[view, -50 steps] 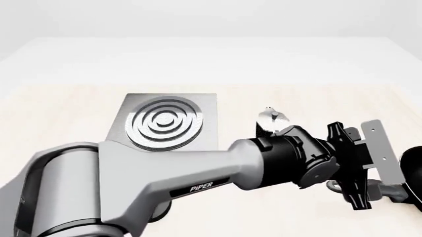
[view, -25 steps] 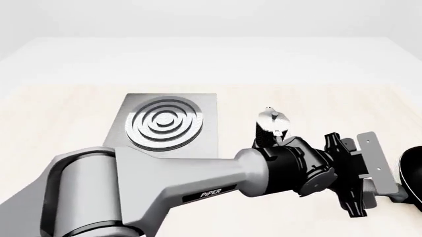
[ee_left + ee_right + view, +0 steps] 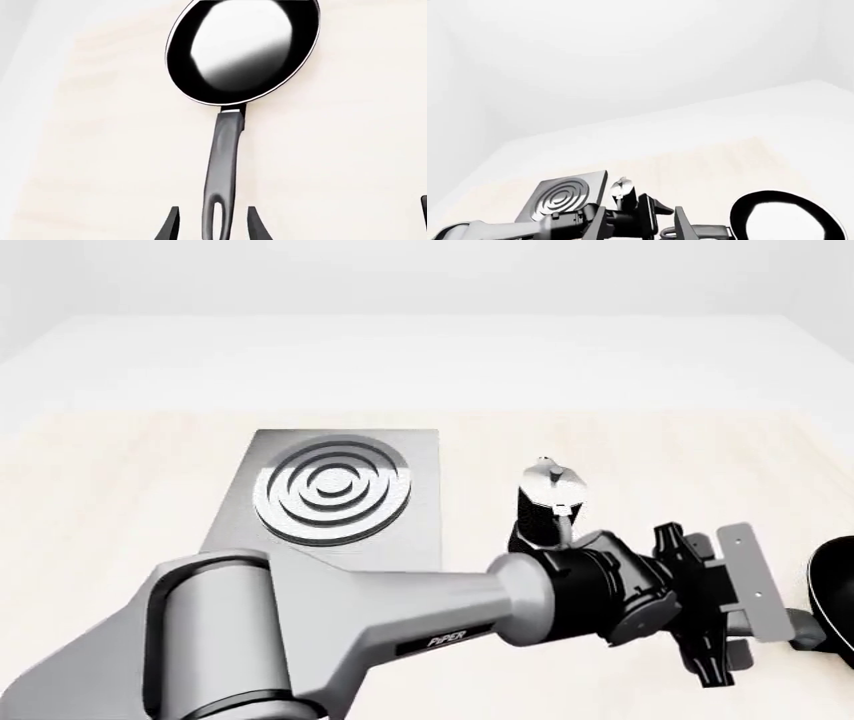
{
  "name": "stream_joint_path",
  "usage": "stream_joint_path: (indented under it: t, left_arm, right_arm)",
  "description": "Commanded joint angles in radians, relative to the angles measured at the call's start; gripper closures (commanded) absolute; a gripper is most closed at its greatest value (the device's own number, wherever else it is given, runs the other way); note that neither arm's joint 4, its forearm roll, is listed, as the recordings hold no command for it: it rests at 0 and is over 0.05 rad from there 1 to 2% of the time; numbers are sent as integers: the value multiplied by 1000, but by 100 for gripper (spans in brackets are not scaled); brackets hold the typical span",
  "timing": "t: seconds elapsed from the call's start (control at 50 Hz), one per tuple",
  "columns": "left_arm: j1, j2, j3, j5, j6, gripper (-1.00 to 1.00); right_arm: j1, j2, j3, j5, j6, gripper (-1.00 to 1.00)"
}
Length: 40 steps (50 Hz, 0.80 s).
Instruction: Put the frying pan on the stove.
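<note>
We see the left end effector (image 3: 212, 227) open, its two fingertips (image 3: 169, 226) on either side of the slotted end of the frying pan (image 3: 244, 47) handle, not closed on it; whether they touch the handle we can't tell. The pan lies flat on the table (image 3: 107, 470) at the far right edge of the front view (image 3: 838, 595), only a sliver of its black rim visible there. In the left wrist view the handle runs straight from the pan toward the end effector.

The left arm (image 3: 400, 625) reaches across the near side of the table from the left toward the pan. The stove (image 3: 336, 490) sits left of centre, well apart from the pan. A moka pot (image 3: 547, 502) stands between stove and pan, just beyond the left arm's wrist.

The right end effector is open, its two fingertips visible at the bottom of the right wrist view. The right wrist view shows the stove (image 3: 565, 196), moka pot (image 3: 622, 189) and pan (image 3: 784, 222) from the near side.
</note>
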Motion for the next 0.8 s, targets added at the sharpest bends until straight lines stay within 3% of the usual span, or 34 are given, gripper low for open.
stream_joint_path:
  t: [0.02, 0.8]
  left_arm:
    - [0, 14, -25, 14, -18, -100]
    - [25, 171, -167, 34, -36, -100]
  right_arm:
    - [-7, 0, 2, 0, 10, -100]
    - [-14, 0, 3, 0, 22, -100]
